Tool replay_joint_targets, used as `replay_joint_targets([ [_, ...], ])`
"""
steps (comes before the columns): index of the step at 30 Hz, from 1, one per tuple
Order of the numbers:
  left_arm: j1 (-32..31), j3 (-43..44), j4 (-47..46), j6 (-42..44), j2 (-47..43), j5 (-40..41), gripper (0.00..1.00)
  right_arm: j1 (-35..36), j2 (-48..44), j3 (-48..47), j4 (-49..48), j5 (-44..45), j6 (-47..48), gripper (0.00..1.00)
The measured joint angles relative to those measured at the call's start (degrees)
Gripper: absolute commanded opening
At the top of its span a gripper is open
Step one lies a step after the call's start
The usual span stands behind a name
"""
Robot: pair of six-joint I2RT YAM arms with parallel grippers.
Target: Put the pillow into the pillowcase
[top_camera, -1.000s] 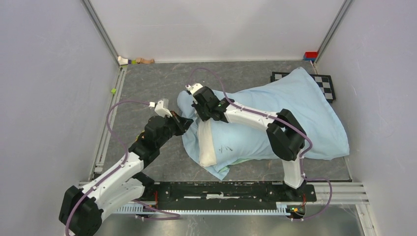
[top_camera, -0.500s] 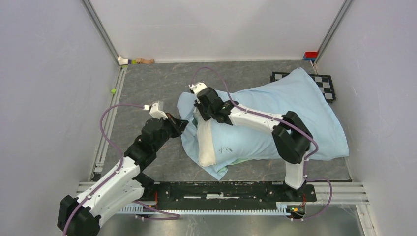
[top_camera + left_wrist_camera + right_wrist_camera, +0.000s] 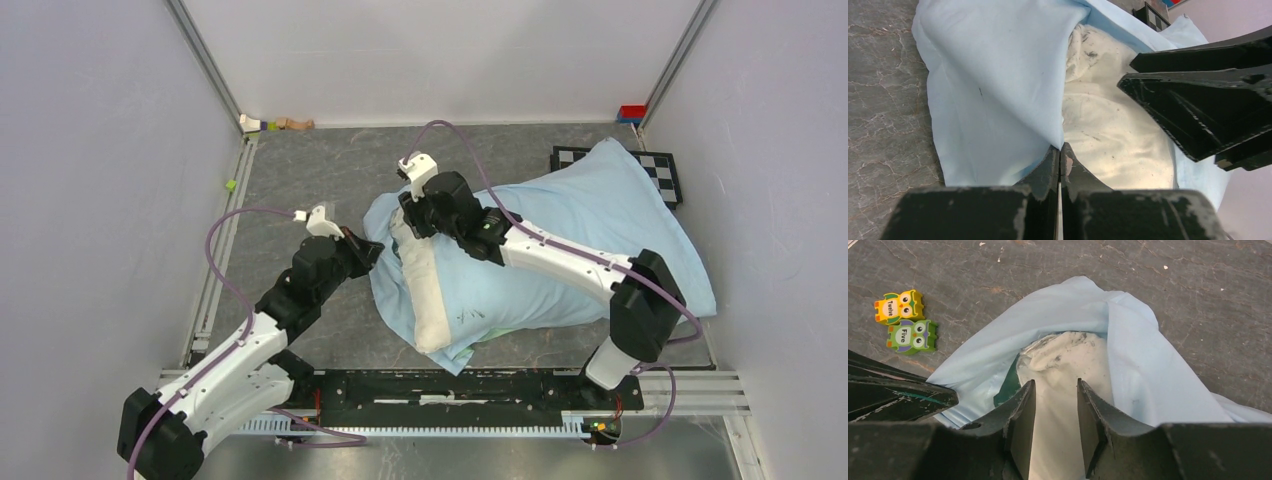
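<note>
Insertion underway: left gripper (image 3: 1060,152) clamps hem of limp light-blue fabric pillowcase (image 3: 600,200); right gripper (image 3: 1054,386), narrowly parted, sits over exposed end of plump off-white pillow (image 3: 428,290), which needs pushing toward desk's right edge.

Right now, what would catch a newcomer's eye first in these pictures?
A big light-blue pillowcase sprawls over the middle and right of the table, with the off-white end of a pillow poking out of its open mouth near the table's centre. The left jaws are shut on the pillowcase edge beside that mouth, while the right jaws hang open just above the pillow.
</note>
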State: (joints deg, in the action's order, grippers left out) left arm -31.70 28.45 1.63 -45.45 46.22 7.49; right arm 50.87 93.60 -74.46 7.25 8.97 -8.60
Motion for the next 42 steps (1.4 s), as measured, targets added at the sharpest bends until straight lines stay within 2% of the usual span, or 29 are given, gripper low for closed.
replay_joint_targets([
  [8,-0.02,3.32,1.62,0.04,1.75,-0.44,0.02,0.28,6.05,-0.35,-0.35,1.64,0.02,0.32],
  [12,-0.17,6.47,4.52,0.07,2.21,-1.64,0.02,-0.17,11.63,-1.03,-1.66,4.13,-0.92,0.38],
  [17,-0.20,9.33,8.44,0.07,1.66,-2.29,0.02,-1.68,12.98,-1.20,-3.74,5.31,-3.06,0.44],
  [26,-0.20,10.29,9.22,0.04,0.31,-3.65,0.02,-2.21,14.69,-2.69,-5.20,6.84,-3.96,0.71],
  [32,-0.20,8.09,8.11,-0.66,-1.84,-4.81,0.02,-2.78,14.86,-1.31,-8.46,7.02,-5.27,0.68],
  [37,-0.20,2.23,6.40,-2.99,-3.10,-4.61,0.02,-4.61,12.04,0.42,-10.16,3.19,-6.16,0.73],
  [42,-0.15,-0.76,4.76,-4.44,0.57,-4.46,0.02,-4.83,9.31,-2.38,-7.19,-1.22,-6.14,0.75],
])
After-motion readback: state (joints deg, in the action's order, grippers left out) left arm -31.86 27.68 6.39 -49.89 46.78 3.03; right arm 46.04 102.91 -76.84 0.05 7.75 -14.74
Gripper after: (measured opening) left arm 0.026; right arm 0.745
